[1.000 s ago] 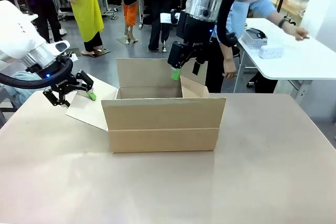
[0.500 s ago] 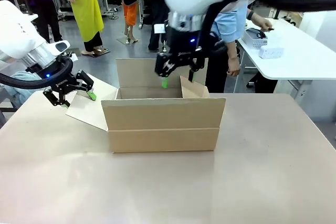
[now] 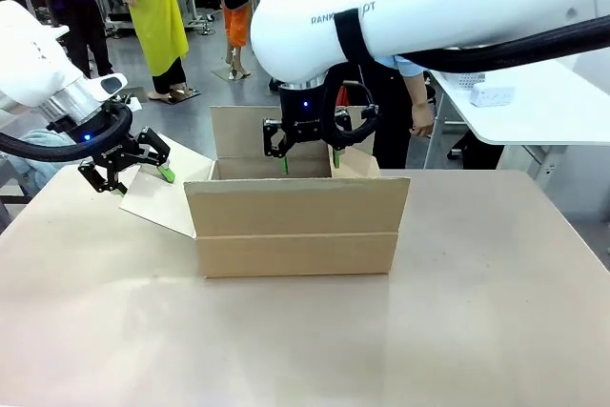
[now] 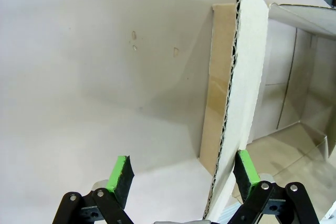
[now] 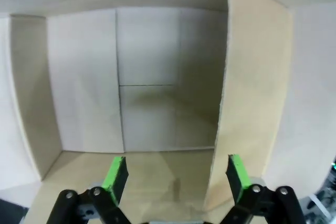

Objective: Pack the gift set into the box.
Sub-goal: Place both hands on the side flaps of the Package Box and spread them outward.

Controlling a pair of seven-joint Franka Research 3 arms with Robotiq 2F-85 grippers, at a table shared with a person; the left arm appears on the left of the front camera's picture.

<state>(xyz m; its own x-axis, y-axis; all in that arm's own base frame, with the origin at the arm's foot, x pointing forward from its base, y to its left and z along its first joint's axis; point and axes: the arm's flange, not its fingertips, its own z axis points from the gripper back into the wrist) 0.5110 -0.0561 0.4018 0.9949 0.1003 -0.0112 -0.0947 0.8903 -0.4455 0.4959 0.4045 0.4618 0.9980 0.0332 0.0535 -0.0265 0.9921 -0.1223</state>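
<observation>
The box stands in the middle of the table with its flaps up and its left flap folded outward. My left gripper is open and straddles that flap. In the left wrist view the flap's corrugated edge runs between the left gripper's green pads, close to the right one. My right gripper is open at the box's back rim, fingers pointing down into it. The right wrist view looks into the box's bare inside, with the right gripper open and a standing flap by its right pad. The gift set is out of view.
A person in a light blue shirt stands just behind the box. A white table with a small white carton stands at the back right. The tan tabletop stretches wide in front of the box.
My right arm has swung left and down from above the box's back right corner to its back rim, gripper still open. The left arm has not moved.
</observation>
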